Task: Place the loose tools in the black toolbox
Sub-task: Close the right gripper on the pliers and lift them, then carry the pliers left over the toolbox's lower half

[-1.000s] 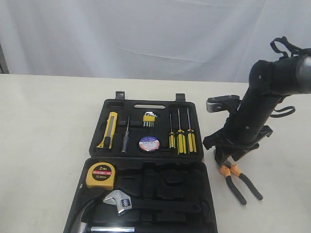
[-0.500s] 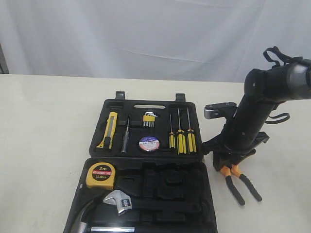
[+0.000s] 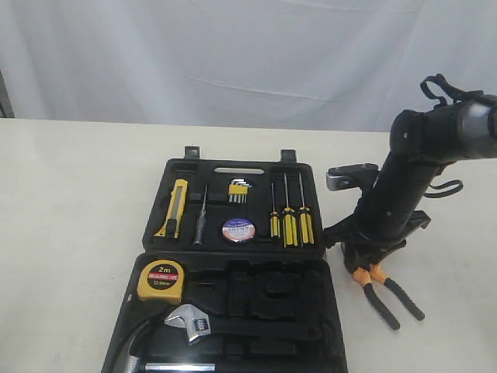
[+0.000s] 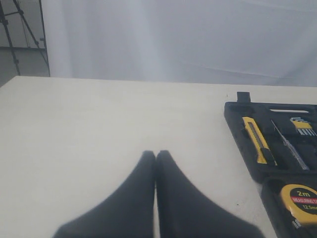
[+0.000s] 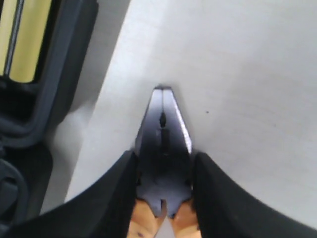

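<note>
Orange-and-black pliers (image 5: 162,130) | clamped in right claw (image 5: 164,157) | handles swung slightly right

Smooth matt cream desk (image 3: 70,233), matt blk moulded-plastic toolbox (image 3: 264,299), pliers (image 5: 163,144) w/ dull grey steel head & orange/blk rubbery grips, matt blk plastic fingers (image 5: 114,198), glossy yellow plastic tape measure (image 3: 161,280), shiny chrome wrench (image 3: 189,322), white cloth backdrop (image 3: 233,54)
</note>
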Robot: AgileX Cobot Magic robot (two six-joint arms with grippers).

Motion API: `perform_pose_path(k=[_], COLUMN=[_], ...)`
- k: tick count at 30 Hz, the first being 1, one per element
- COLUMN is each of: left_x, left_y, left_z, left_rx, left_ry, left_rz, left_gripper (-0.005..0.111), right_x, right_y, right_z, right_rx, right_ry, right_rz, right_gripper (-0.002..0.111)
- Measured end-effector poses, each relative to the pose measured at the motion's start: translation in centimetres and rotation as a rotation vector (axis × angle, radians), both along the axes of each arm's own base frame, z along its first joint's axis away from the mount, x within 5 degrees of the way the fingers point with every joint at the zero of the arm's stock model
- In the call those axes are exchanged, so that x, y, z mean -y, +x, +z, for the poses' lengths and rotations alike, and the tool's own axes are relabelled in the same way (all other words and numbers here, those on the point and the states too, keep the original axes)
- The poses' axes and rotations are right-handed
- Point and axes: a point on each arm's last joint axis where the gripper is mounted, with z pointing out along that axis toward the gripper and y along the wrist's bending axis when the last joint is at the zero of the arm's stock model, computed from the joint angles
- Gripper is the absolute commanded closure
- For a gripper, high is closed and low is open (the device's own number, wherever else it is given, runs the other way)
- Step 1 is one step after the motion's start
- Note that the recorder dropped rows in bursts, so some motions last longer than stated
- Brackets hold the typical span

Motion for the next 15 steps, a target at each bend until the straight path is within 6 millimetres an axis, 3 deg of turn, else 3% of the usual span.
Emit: perform_pose_path(k=[15], left_x=[0.0], left_y=[0.0], left_z=[0.0], left_rx=[0.000], left_ry=[0.000], left_rz=[0.000], left_gripper=[0.107], right_x=[0.2], right_y=[0.9], right_z=[1.5], right_rx=[-0.050], right_ry=[0.002], right_rz=[-0.076], right_gripper=[0.109])
